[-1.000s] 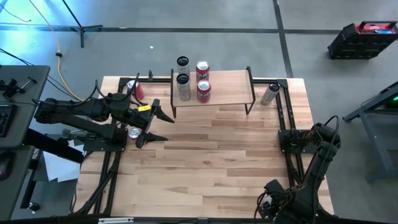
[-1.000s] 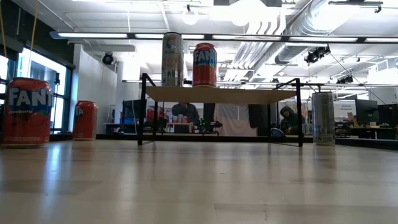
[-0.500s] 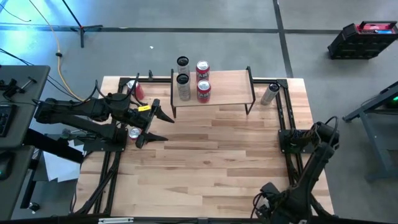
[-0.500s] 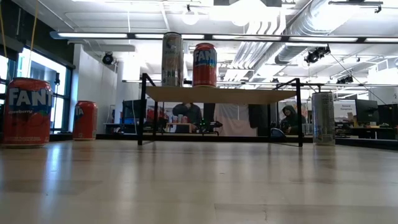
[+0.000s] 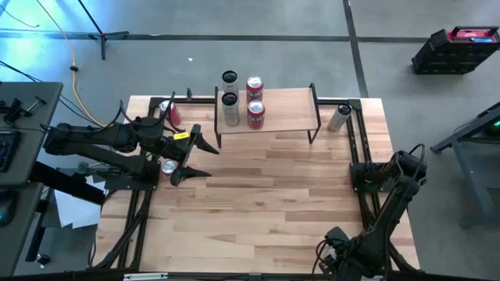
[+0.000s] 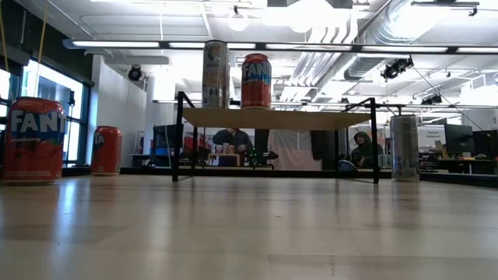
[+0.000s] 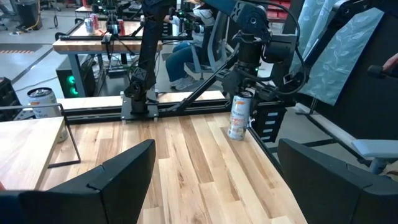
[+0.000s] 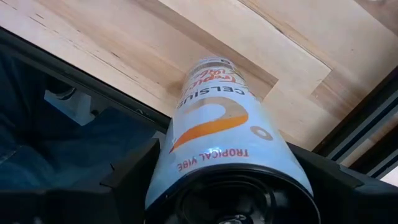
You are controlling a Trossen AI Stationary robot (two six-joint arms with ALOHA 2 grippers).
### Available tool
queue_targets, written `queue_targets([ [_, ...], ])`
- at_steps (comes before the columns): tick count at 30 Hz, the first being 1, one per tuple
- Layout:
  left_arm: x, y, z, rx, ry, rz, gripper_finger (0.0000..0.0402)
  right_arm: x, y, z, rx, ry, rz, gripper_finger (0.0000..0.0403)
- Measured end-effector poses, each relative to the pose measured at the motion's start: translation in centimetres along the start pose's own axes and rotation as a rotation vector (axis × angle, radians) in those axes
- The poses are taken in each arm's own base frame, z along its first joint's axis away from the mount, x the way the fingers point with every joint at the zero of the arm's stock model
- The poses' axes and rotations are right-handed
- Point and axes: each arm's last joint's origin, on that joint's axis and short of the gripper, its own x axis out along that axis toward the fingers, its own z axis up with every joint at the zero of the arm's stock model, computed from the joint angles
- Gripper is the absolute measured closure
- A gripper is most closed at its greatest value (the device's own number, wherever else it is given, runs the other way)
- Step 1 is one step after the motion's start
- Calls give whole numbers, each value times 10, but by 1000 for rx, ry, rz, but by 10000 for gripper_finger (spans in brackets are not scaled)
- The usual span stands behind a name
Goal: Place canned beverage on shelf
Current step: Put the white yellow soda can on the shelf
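Note:
The shelf [image 5: 273,108] stands at the table's far side with silver and red cans [image 5: 230,109] [image 5: 255,114] on its plank; it also shows in the low view [image 6: 276,118]. My right gripper [image 5: 336,257] is at the table's near right edge, shut on a white Celsius can [image 8: 224,130]; in the high view the arm hides the can. My left gripper [image 5: 199,156] is open and empty at the table's left. A red Fanta can [image 5: 169,165] stands under its arm. My right gripper holds the Celsius can between its two fingers [image 8: 134,171], one on each side of the can's wall near its lid end [image 8: 186,180]. The can lies along the fingers, its far end [image 8: 211,65] pointing at the wooden table top. Whether that end touches the table I cannot tell.
A second red can [image 5: 173,115] stands left of the shelf, and a silver can [image 5: 339,117] stands right of it by the black rail. Two more cans [image 5: 229,78] [image 5: 255,84] stand at the shelf's far edge. The right half of the plank [image 5: 293,105] is bare.
My right arm's wrist has shifted a little toward the table's left along the near edge. My left arm and the cans have kept still.

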Motion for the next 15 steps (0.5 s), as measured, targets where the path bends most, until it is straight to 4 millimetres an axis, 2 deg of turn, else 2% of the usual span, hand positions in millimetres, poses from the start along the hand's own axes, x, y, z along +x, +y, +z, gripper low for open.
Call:
queue_targets([
  [3, 0, 0, 0, 0, 0, 0, 73, 0, 0, 1, 4, -2, -3, 117],
  [8, 0, 0, 0, 0, 0, 0, 73, -1, 3, 7, -19, -1, -2, 163],
  [15, 0, 0, 0, 0, 0, 0, 73, -2, 8, 23, -66, -11, -15, 163],
])
